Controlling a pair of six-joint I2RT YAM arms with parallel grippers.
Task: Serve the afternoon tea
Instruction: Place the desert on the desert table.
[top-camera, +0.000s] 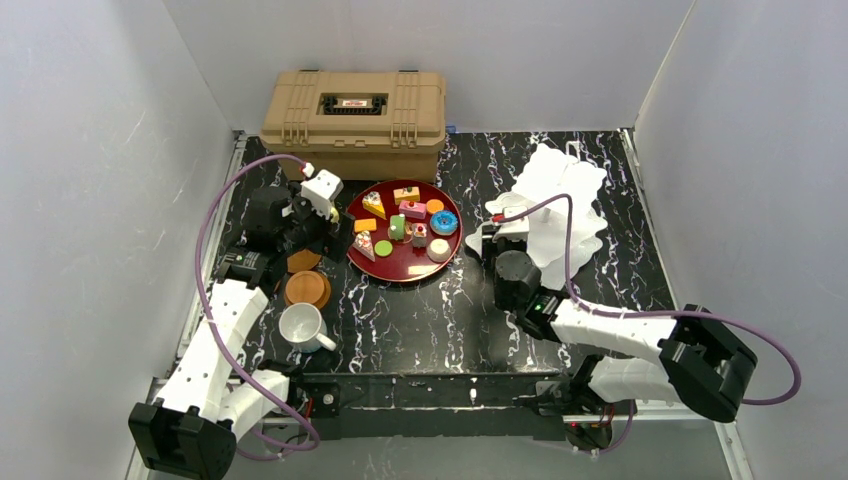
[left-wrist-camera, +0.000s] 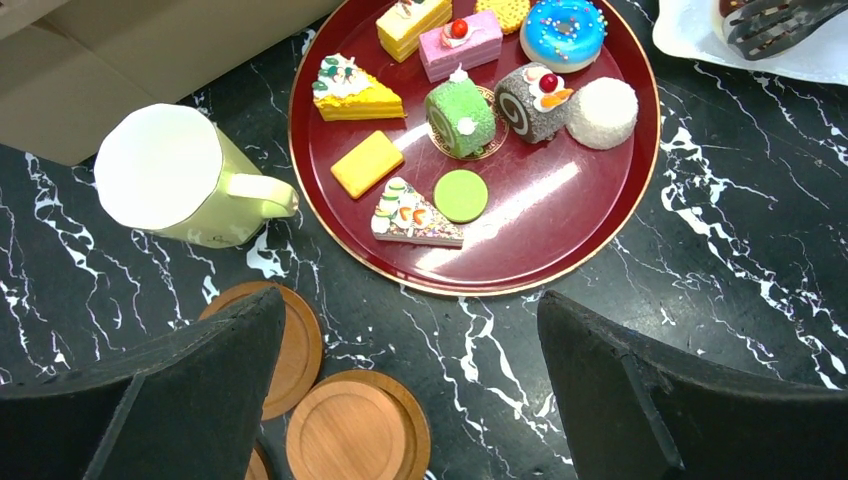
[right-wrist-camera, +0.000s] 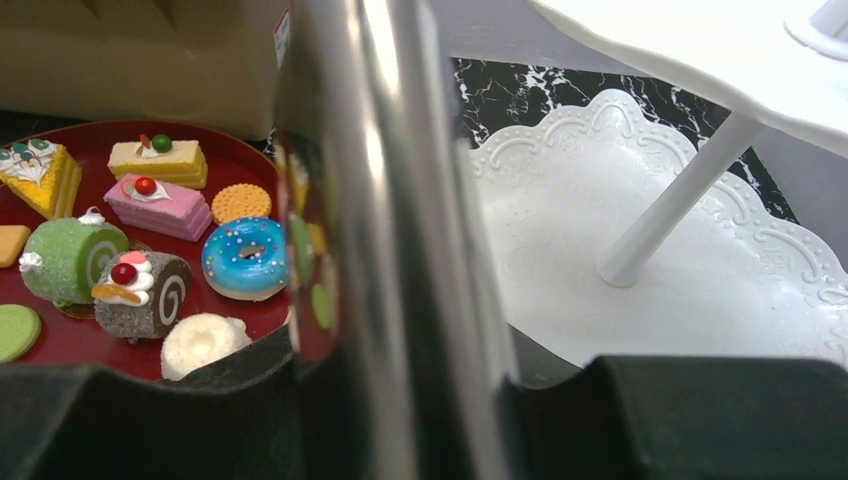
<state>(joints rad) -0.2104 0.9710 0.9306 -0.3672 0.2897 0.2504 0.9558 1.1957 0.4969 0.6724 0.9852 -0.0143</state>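
"Toy cakes and the blue doughnut, where are they?"
"On the dark-red tray, mid-table, in front of the tan case. The white three-tier stand is just right of it."
"Mugs?"
"Pale-yellow mug upright on the black marble table, just left of the tray, handle toward it. White mug nearer the left arm's base, just beside the brown saucers, not on one."
"Left gripper?"
"Jaws spread wide, nothing between them, hovering over the saucers."
"Right gripper?"
"By the stand's lowest tier, jaws partly closed on a shiny metal utensil; which kind I cannot tell"
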